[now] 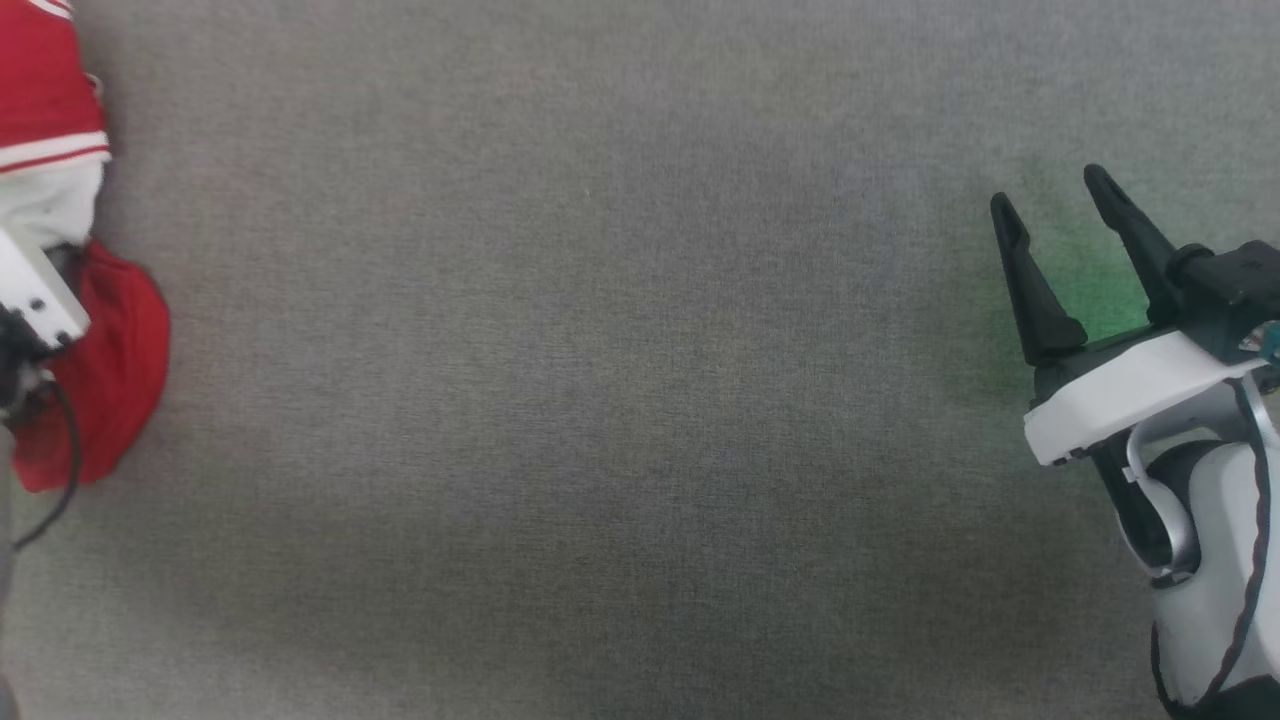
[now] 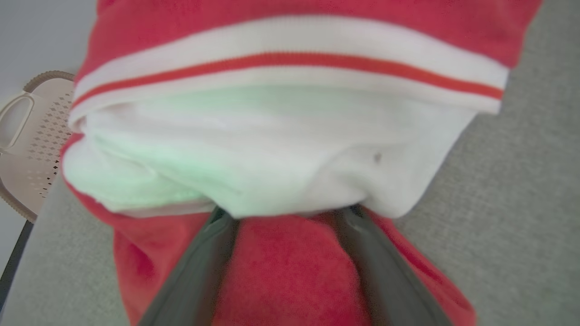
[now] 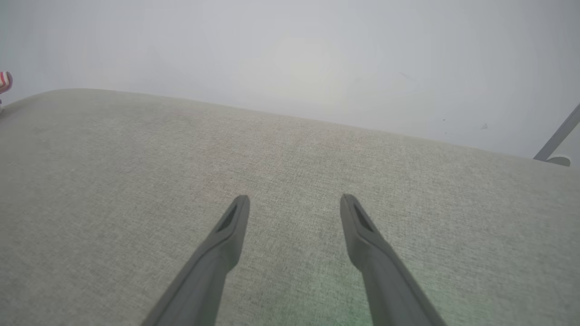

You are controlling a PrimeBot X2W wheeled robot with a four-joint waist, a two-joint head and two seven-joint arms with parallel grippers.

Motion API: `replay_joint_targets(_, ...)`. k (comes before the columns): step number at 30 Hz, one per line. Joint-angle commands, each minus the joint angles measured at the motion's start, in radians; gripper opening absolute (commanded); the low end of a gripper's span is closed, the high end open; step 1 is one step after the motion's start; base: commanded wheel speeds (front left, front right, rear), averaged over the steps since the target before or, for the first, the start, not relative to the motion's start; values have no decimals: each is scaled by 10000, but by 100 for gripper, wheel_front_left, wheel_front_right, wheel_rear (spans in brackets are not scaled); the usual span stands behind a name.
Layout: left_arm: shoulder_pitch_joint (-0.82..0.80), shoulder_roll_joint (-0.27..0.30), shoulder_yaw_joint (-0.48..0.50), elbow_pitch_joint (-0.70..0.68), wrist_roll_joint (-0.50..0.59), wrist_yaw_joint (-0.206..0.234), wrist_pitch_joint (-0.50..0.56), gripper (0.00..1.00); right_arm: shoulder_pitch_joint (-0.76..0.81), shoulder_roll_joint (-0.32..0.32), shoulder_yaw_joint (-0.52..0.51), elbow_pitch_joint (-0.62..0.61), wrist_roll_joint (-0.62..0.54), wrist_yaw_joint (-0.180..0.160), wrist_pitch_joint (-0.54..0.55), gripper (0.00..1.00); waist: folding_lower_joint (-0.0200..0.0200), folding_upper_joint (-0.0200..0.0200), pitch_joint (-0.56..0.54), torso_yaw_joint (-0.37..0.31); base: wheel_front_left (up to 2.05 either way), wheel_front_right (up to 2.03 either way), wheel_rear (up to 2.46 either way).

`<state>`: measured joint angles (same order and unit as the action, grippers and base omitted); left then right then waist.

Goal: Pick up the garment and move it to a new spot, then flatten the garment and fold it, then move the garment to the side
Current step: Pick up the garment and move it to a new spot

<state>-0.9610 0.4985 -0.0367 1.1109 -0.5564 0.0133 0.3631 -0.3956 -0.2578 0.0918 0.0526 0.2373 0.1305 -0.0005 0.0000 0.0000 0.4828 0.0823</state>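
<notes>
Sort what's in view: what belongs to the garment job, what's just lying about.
Job: garment; left hand, open, tips tucked into it; right hand, open, empty; grey cloth surface.
Lying about: beige perforated plastic piece; grey pole.

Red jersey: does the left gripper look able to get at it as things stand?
Probably yes: the open left gripper sits right against the red jersey, its tips hidden under the white fold, red fabric between the fingers.
</notes>
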Motion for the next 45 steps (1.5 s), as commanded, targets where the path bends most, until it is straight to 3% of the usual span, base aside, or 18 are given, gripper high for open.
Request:
replay_joint_targets(1, 181, -232, -107, 423, -40, 49, 329, 100, -145, -35, -25, -129, -31, 4, 26, 100, 0, 0, 237, -88, 0, 0, 0)
replay_joint_targets(8, 62, -772, -382, 1364, -6, -140, 595, 100, -184, -133, -148, -393, -101, 3, 248, 100, 0, 0, 501, -26, 0, 0, 0)
replay_joint_targets(9, 30, -826, -401, 1425, -24, -160, 562, 71, -179, -143, -165, -403, -117, 4, 269, 100, 0, 0, 504, -4, 0, 0, 0)
replay_joint_targets(10, 6, -850, -467, 1421, 64, -167, 327, 0, -164, -147, -191, -407, -128, 3, 283, 100, 0, 0, 491, 27, 0, 0, 0)
replay_joint_targets(13, -302, -834, -336, 1359, -111, -372, -81, 0, -71, -117, -307, -370, -143, 3, 249, 100, 0, 0, 319, 123, 0, 0, 0)
replay_joint_targets(20, -1150, 134, -714, 825, 456, -698, -1431, 0, 219, 1, -469, -116, -52, 3, 74, 100, 0, 0, -463, 378, 0, 0, 0)
replay_joint_targets(29, -1877, 614, -1353, 104, 998, -1069, -1825, 0, 517, 281, -638, 255, -21, 3, -177, 100, 0, 0, -1603, 688, 0, 0, 0)
replay_joint_targets(38, -2518, 1107, -1976, -1271, 1360, -1249, -1213, 0, 893, 588, -750, 541, 35, 3, -340, 100, 0, 0, -2700, 832, 0, 0, 0)
replay_joint_targets(45, -2378, 1424, -2249, -3145, 1330, -1243, -79, 0, 1058, 810, -867, 660, 63, 3, -493, 100, 0, 0, -3336, 696, 0, 0, 0)
